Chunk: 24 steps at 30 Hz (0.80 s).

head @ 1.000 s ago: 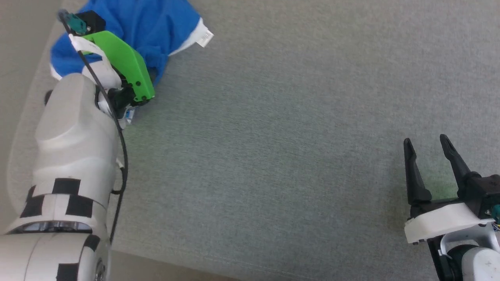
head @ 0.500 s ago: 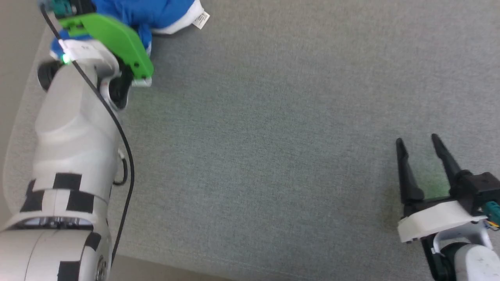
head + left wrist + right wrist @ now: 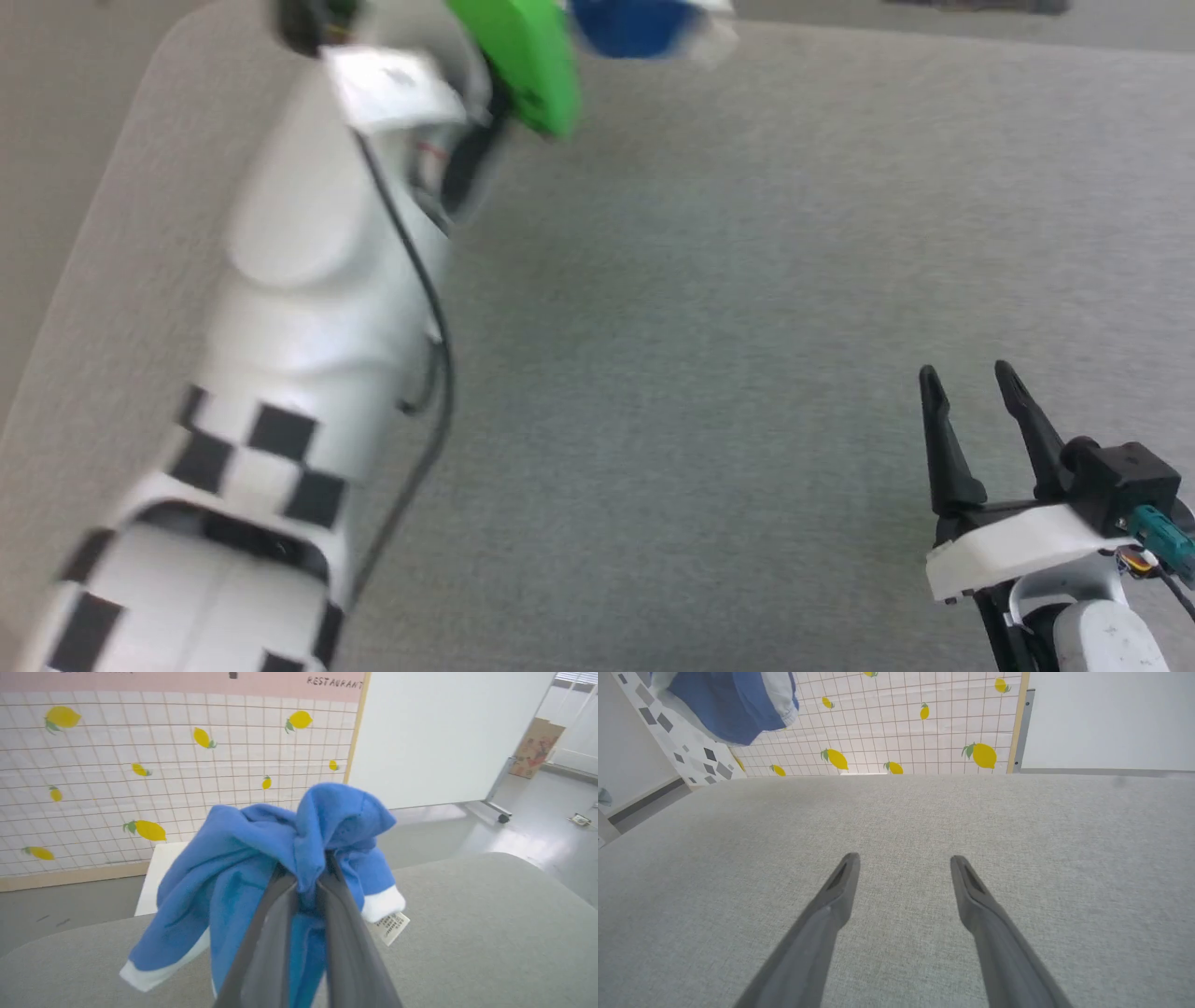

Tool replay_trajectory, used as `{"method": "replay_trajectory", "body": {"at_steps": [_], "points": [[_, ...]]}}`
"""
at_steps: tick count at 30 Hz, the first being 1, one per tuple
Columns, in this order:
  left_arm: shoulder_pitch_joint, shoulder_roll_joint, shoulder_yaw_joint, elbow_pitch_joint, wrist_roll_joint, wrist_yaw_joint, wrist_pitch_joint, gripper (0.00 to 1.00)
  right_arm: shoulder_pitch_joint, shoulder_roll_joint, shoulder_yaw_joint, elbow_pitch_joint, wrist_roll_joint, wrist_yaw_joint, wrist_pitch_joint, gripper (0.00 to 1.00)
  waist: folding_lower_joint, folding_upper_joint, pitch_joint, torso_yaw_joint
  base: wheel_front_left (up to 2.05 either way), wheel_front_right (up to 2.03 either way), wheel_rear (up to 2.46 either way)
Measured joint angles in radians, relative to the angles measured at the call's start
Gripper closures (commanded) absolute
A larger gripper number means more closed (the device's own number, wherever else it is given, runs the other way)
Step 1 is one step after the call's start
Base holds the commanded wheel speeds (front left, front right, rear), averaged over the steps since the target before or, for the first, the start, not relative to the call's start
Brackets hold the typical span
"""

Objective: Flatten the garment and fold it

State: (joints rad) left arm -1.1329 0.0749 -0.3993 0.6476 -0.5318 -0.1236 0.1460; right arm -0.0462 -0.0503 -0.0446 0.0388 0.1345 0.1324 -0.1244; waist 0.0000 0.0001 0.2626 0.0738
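The garment (image 3: 280, 858) is a bunched blue bundle with white trim and a small white label (image 3: 391, 926). It hangs clear of the grey table (image 3: 490, 933), and my left gripper (image 3: 306, 879) is shut on its top folds. In the head view the garment (image 3: 635, 23) shows blurred at the top edge, beyond the green mount (image 3: 523, 56) of my left wrist. It also appears at the upper left of the right wrist view (image 3: 728, 704). My right gripper (image 3: 968, 375) is open and holds nothing, low over the table at the near right (image 3: 904, 859).
The grey fabric table (image 3: 709, 327) has a rounded left edge (image 3: 112, 187) with floor beyond. A lemon-patterned panel (image 3: 140, 765) and a white board (image 3: 444, 737) stand behind the table. A cardboard box (image 3: 535, 746) leans far off on the floor.
My left gripper has shut on the garment and lifted it off the table, up and away. The head camera has shifted. The right gripper stays open and hardly moves.
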Motion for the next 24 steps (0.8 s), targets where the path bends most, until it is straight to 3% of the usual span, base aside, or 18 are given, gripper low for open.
{"method": "replay_trajectory", "body": {"at_steps": [10,16,20,21,22,24], "points": [[0.363,-0.007,-0.275,-0.091,-0.144,0.0,0.139,1.0,0.017,0.0,-0.007,0.069,0.029,0.0,-0.039,0.0,0.0,0.0,-0.091,-0.1,0.0,0.0,0.0],[0.567,0.003,-0.367,-0.046,-0.171,0.003,0.234,1.0,0.042,0.0,-0.012,0.086,0.04,0.0,-0.045,0.0,0.0,0.0,-0.138,-0.13,0.0,0.0,0.0],[0.648,0.016,-0.379,-0.036,-0.204,0.042,0.316,1.0,0.048,0.0,-0.012,0.092,0.047,0.0,-0.045,0.0,0.0,0.0,-0.167,-0.134,0.0,0.0,0.0],[0.653,0.015,-0.373,-0.042,-0.211,0.048,0.319,0.76,0.049,0.0,-0.011,0.093,0.049,0.0,-0.045,0.0,0.0,0.0,-0.169,-0.131,0.0,0.0,0.0],[0.68,0.014,-0.325,-0.078,-0.27,0.059,0.31,0.0,0.053,0.0,-0.009,0.096,0.051,0.0,-0.045,0.0,0.0,0.0,-0.178,-0.116,0.0,0.0,0.0],[0.69,0.014,-0.281,-0.112,-0.302,0.068,0.28,0.0,0.057,0.0,-0.007,0.096,0.052,0.0,-0.044,0.0,0.0,0.0,-0.183,-0.105,0.0,0.0,0.0]]}}
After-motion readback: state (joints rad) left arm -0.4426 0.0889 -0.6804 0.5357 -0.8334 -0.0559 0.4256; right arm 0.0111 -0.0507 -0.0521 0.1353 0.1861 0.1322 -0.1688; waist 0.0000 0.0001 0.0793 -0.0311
